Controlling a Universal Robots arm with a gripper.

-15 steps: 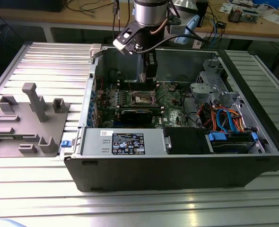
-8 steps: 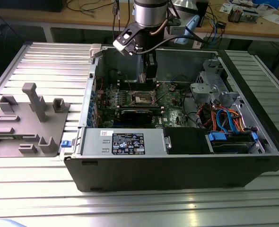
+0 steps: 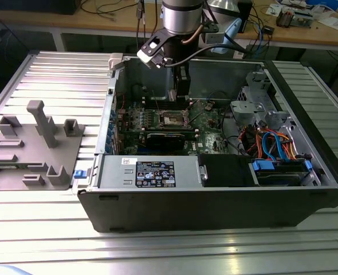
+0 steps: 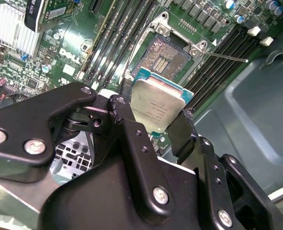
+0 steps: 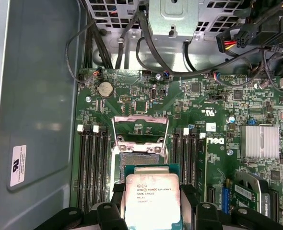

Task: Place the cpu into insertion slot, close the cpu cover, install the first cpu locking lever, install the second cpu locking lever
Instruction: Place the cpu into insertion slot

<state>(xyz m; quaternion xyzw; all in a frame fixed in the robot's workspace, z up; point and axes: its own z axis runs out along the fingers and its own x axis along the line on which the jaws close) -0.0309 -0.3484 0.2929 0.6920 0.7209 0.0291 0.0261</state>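
In claw, cpu near insertion slot

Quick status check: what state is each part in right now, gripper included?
gripper: jaws shut on the cpu.
cpu: held clear of the insertion slot, not seated.
insertion slot: open, empty.
cpu cover: raised, open.
locking lever: unlatched, sticking out sideways.
computer case: open, lying on its side.

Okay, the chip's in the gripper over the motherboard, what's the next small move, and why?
Probably lower the cpu toward the insertion slot, squaring it up on the way. The gripper holds it off the board, the slot lies bare, and the cpu cover stands open.
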